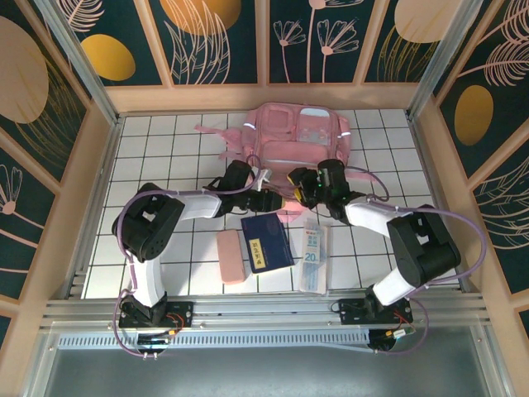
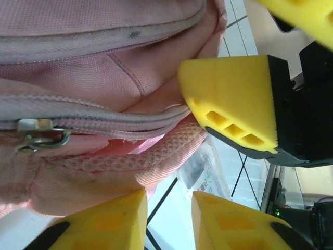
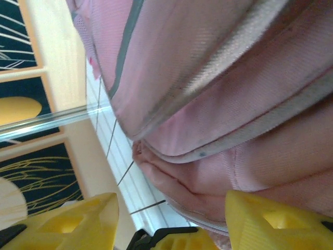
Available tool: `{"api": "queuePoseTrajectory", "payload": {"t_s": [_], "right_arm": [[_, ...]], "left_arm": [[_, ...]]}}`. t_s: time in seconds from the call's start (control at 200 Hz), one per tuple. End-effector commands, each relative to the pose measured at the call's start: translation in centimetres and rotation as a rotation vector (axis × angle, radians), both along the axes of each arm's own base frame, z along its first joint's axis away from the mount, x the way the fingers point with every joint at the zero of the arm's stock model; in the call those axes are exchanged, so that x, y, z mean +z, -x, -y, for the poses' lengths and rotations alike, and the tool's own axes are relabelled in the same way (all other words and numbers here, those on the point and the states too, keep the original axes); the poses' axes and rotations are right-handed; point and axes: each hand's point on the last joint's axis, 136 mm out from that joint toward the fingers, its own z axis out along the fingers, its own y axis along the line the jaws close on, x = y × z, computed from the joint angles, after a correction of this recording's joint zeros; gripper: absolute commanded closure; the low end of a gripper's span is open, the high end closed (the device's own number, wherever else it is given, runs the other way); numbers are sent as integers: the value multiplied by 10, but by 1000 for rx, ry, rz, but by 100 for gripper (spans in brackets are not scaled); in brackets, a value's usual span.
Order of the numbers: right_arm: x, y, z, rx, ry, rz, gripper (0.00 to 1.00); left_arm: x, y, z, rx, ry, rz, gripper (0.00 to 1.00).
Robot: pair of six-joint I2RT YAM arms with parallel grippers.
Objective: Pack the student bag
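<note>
Edge of student bag (image 1: 297, 136), left gripper (image 2: 169, 208) and right gripper (image 3: 171, 208) crowded beside it, fingers of both apart.

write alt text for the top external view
A left arm and a right arm reach across a white tiled table to the near edge of a pink student bag. Nearer their bases lie a pink pencil case, a blue book and a clear packet.

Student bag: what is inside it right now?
Nothing inside shows: its pink fabric covers the interior of the student bag. The blue book, pink pencil case and clear ruler packet lie outside it on the table.
</note>
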Motion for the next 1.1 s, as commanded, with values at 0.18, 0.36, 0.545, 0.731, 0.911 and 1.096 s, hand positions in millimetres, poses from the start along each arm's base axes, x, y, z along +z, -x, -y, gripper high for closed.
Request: {"api": "queuePoseTrajectory", "payload": {"t_s": [0.18,0.36,0.545,0.731,0.911,1.096], "right_arm": [[22,-6,69,-64,228,19,43],[-5,2,83,-61,127,-58,43],[-22,-8,75,-36,115,-96,47],[-24,-21,76,-47,141,-91,68],[-6,-28,70,-40,103,-43,89],[15,-34,65,-43,66,0,90]], "left_arm": [[18,-25,-52,183,-73,31,53],[21,-46,-56,179,-157,95,50],[19,-53,-45,151,-133,91,47],[15,-51,-44,139,-122,81,46],[14,-44,-43,113,-112,79,46],[10,-44,-40,100,-106,71,46]]}}
